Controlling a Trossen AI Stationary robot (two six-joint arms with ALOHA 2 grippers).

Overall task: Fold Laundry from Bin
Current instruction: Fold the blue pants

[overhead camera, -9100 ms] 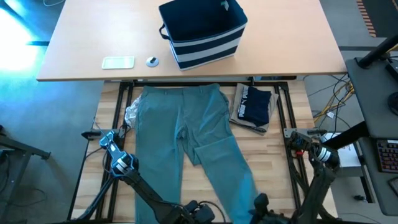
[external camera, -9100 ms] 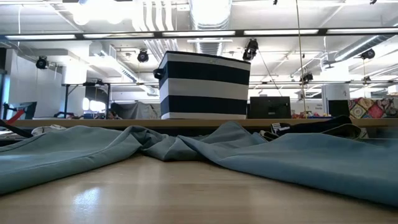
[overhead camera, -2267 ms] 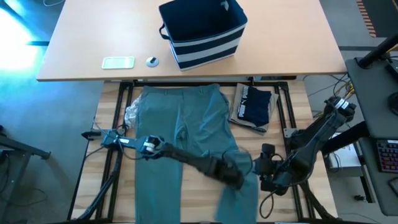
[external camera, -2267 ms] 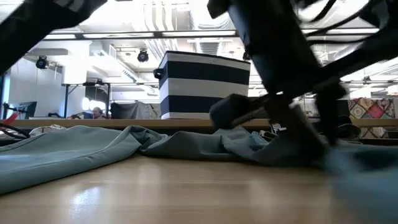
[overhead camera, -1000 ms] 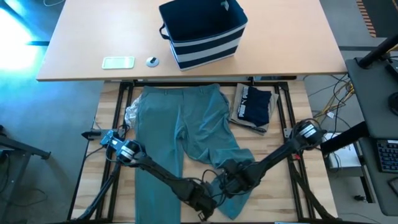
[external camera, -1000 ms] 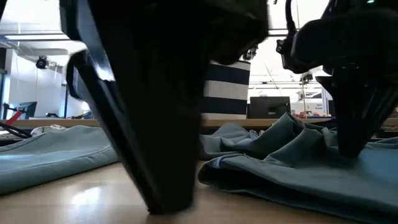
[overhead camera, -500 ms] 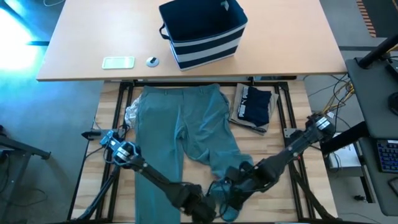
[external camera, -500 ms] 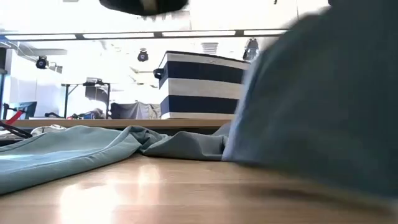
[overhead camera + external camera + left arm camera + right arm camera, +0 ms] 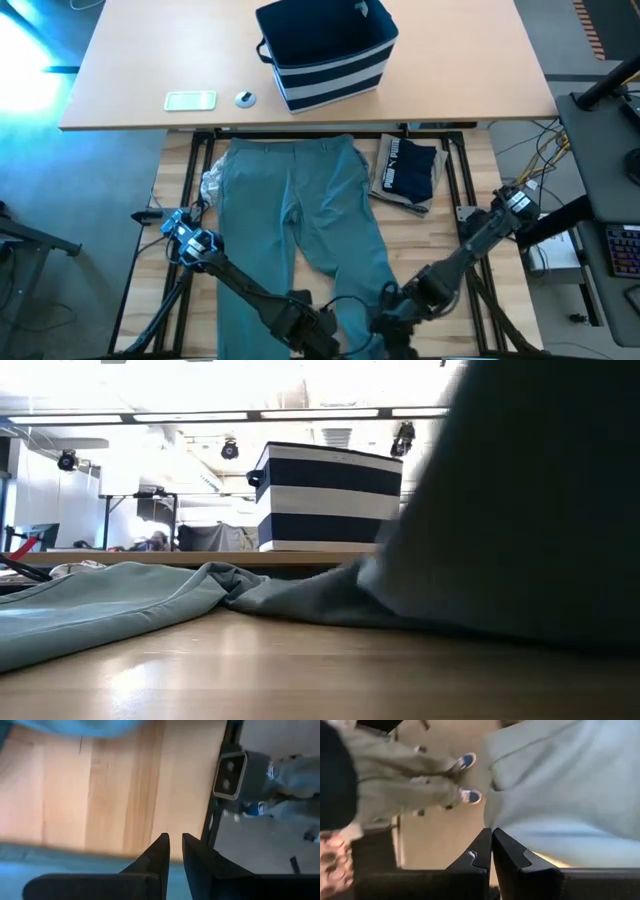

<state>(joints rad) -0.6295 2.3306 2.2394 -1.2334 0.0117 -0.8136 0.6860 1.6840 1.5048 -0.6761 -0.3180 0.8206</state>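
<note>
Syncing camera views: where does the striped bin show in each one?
High view: bin at top centre, on the far table.
Low view: bin at centre, beyond the teal trousers.
Left wrist view: not in it.
Right wrist view: not in it.
Shared landmark: the teal trousers.

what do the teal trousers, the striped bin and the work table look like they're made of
The teal trousers look like a thin woven fabric, matte: they lie in soft folds and wrinkles. The striped bin seems to be stiffened cloth, navy with white bands, with soft-looking walls and a small side handle. The work table looks like light wooden planks with visible grain and a slight sheen, perhaps sealed.
</note>
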